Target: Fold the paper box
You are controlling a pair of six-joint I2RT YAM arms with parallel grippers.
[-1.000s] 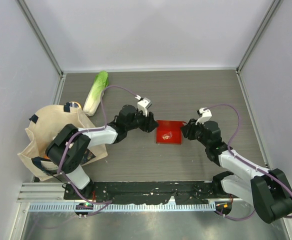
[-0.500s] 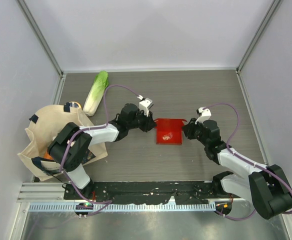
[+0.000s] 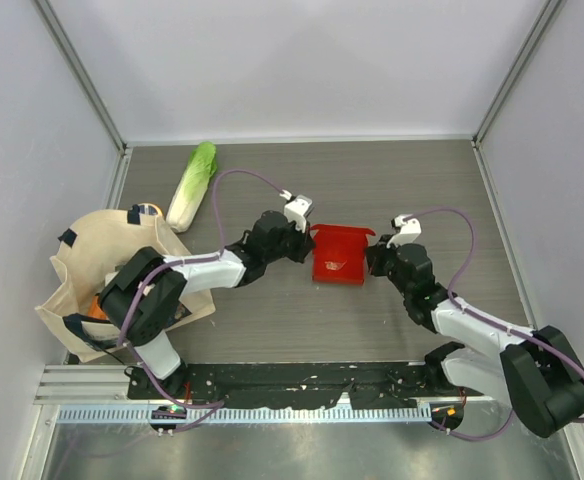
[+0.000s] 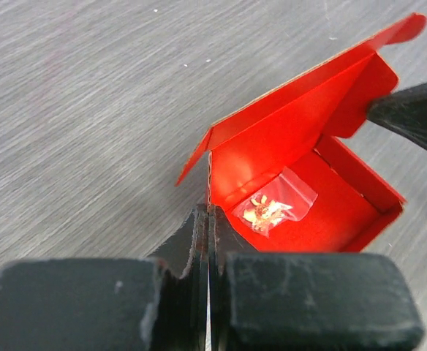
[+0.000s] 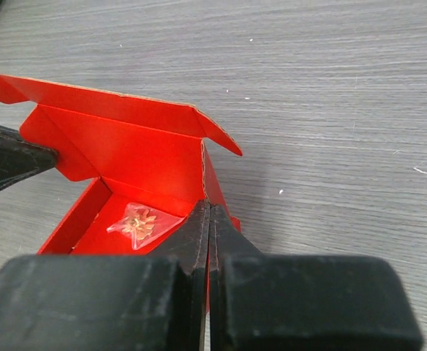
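Observation:
The red paper box (image 3: 339, 256) lies on the wooden table between my two arms, its side walls raised and its rear lid flap (image 4: 301, 110) standing up. A small clear bag with a golden piece (image 4: 274, 205) lies on its floor. My left gripper (image 4: 208, 213) is shut on the box's left wall, at the box's left edge (image 3: 305, 248) in the top view. On the opposite side, my right gripper (image 5: 208, 207) is shut on the right wall (image 3: 369, 262). Each wrist view shows the other gripper's dark finger touching the far side of the box.
A beige tote bag (image 3: 112, 270) lies at the left, close to the left arm's base. A napa cabbage (image 3: 192, 185) lies behind it near the back left. Grey walls enclose the table; a metal rail (image 3: 302, 385) runs along the near edge.
Both grippers have gone from open to shut on the box's side walls. The already formed box has shifted slightly, and both arms have edged inward.

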